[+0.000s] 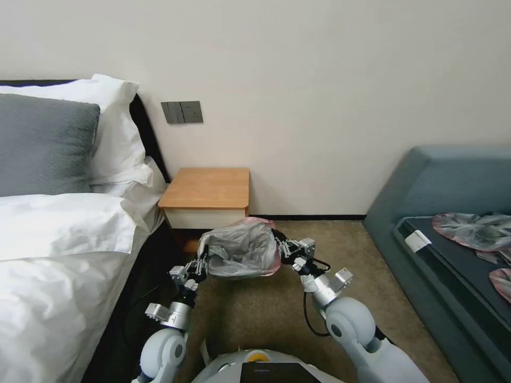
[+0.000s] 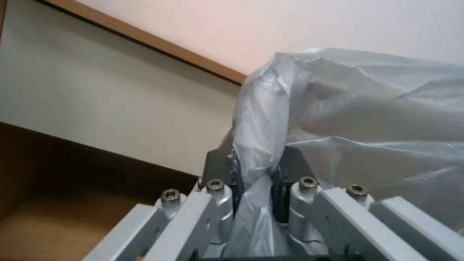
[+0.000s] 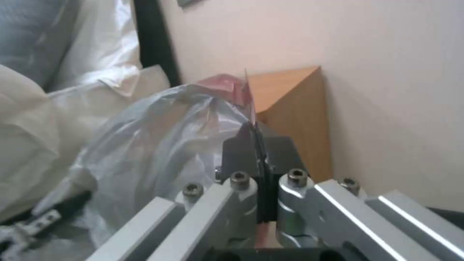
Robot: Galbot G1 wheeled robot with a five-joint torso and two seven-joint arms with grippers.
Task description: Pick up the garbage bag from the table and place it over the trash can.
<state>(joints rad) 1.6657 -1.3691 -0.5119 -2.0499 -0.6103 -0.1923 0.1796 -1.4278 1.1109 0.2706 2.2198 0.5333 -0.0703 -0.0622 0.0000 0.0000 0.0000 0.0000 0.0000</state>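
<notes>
Bag: we hold the garbage bag (image 1: 242,250) stretched before the table (image 1: 206,188).
Left gripper (image 2: 255,170): jaws pinch its edge.
Right gripper (image 3: 259,156): jaws clamp its pink rim.

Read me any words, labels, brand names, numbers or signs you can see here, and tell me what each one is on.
No text can be read in these pictures.
The wall switch plate shows no readable marks.
The garbage bag, held between the left gripper and the right gripper, is unprinted.
The table carries no label.
The white tag on the sofa's edge is too small to read.
</notes>
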